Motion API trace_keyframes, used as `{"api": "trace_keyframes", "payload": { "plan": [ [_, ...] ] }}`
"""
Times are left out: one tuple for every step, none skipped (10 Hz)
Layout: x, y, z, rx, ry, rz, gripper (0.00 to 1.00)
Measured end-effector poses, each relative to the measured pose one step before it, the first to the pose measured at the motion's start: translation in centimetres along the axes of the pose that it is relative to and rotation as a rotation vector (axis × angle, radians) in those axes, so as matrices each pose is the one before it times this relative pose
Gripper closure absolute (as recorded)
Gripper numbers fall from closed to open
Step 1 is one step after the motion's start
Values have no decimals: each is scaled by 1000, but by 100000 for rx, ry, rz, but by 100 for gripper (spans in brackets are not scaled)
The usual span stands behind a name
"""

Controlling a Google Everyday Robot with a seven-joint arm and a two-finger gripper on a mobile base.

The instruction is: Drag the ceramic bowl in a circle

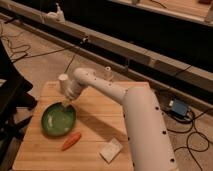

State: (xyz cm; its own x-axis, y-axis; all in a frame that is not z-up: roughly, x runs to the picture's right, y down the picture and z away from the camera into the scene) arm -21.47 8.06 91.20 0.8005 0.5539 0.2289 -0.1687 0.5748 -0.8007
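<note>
Where the arm (125,100) ends low over the left half of the worktop (97,125), the gripper (67,103) meets the upper right rim of the bowl (57,121); I cannot tell whether it is closed on that rim. The bowl sits upright near the worktop's left edge. A cup (63,80) stands just behind the gripper. A carrot (71,140) lies just beside the bowl's lower right, and a white packet (110,149) lies farther right.

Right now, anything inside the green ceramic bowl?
The wide glossy green ceramic bowl shows only bare green glaze inside, no loose item. The tool sits at its far rim, hiding that bit of the interior and how it touches the bowl.
</note>
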Motion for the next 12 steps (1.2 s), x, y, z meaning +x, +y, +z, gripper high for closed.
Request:
{"api": "trace_keyframes", "payload": {
  "plan": [
    [1268, -1703, -1324, 3368, 1645, 3866, 100],
    [892, -1716, -1119, 3214, 1626, 3519, 100],
    [173, -1414, -890, 2675, 690, 2257, 100],
    [-455, -654, -342, 1121, 73, 698, 100],
    [-1423, -463, -26, 699, -1143, -17, 100],
    [-1589, 349, 551, -815, -1227, -1462, 100],
    [-1206, 655, 706, -1447, -1073, -1933, 100],
    [-1394, 1385, 1281, -2961, -1030, -3166, 100],
    [-1560, 1891, 1578, -3947, -1320, -4286, 100],
    [-1010, 1472, 1190, -3287, -1254, -3413, 100],
    [131, 868, 582, -1968, 126, -1555, 100],
    [724, 638, 300, -1384, 743, -483, 100]
  ]
}}
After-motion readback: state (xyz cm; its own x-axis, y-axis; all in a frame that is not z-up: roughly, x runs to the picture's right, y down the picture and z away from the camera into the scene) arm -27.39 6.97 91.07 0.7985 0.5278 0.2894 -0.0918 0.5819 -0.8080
